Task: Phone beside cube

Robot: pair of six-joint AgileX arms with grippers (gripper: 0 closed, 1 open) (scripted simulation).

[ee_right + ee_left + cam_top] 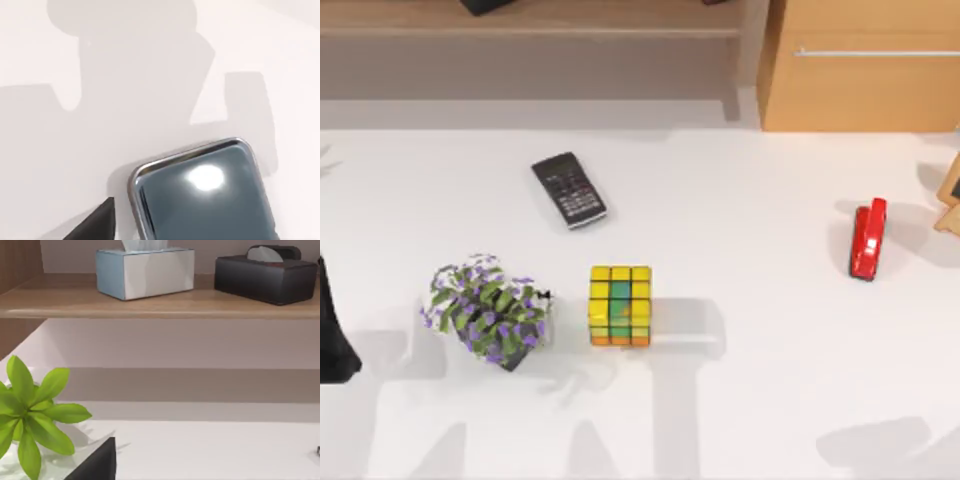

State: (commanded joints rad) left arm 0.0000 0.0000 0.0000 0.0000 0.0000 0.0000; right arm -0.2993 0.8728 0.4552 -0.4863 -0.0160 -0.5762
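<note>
Phone: you see its glossy end on the white table, in the right wrist view.
Cube: beside the flowered plant.
Grippers: you cannot tell their state.

Cube right of potted plant

The top view looks down at a slant on the white table from well above, taking in its far edge, a wooden shelf and a cabinet beyond; the left wrist view sits low near the tabletop and faces level toward the back — its wooden shelf, carrying a tissue box, is the shelf at the top view's upper edge; the right wrist view hangs close above the table, angled steeply down at the phone — a dark fingertip intrudes at its lower edge.
</note>
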